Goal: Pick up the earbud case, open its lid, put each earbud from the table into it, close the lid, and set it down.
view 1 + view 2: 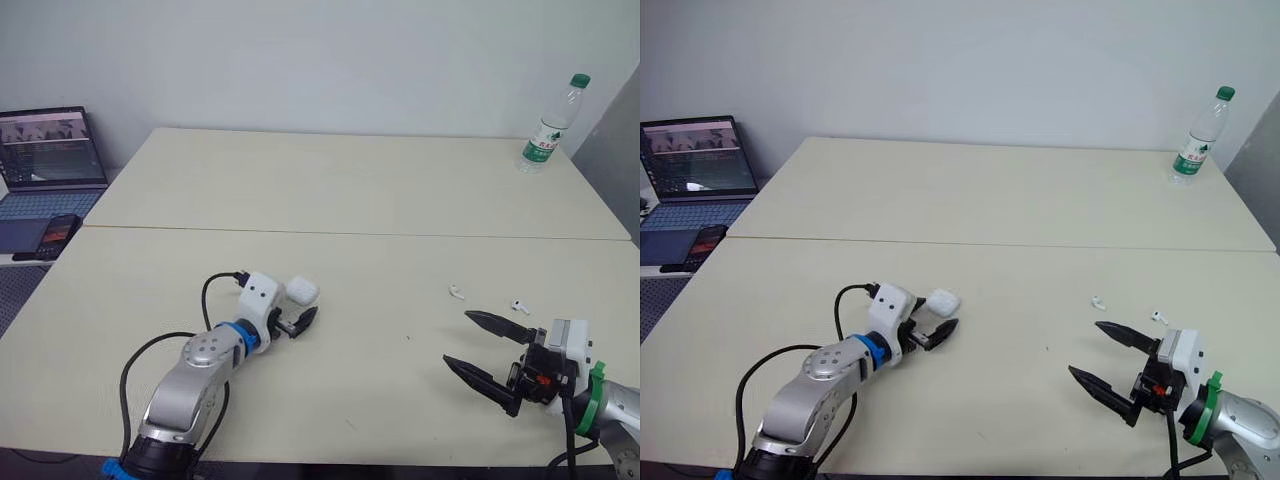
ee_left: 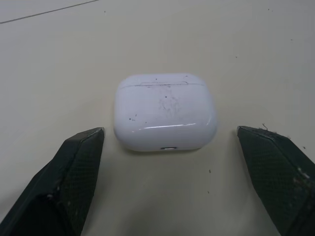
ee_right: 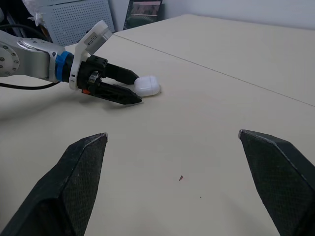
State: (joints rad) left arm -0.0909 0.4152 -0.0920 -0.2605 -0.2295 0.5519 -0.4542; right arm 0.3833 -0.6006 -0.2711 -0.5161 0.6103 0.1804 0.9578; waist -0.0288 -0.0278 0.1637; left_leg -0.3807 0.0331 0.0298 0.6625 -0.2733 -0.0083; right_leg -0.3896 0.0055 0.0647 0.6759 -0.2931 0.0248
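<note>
The white earbud case (image 2: 165,112) lies closed on the cream table, left of centre. My left gripper (image 1: 298,306) is open, one black finger on each side of the case's near end, without touching it. The case also shows from across the table (image 3: 147,86). Two small white earbuds lie on the table to the right, one (image 1: 456,292) nearer the middle and the other (image 1: 519,305) further right. My right gripper (image 1: 458,338) is open and empty, just in front of the earbuds, pointing left toward the case.
A water bottle (image 1: 548,128) stands at the table's far right corner. A laptop (image 1: 50,160) and a phone (image 1: 55,232) sit on a side surface at the far left. A seam (image 1: 350,232) crosses the table between the two tabletops.
</note>
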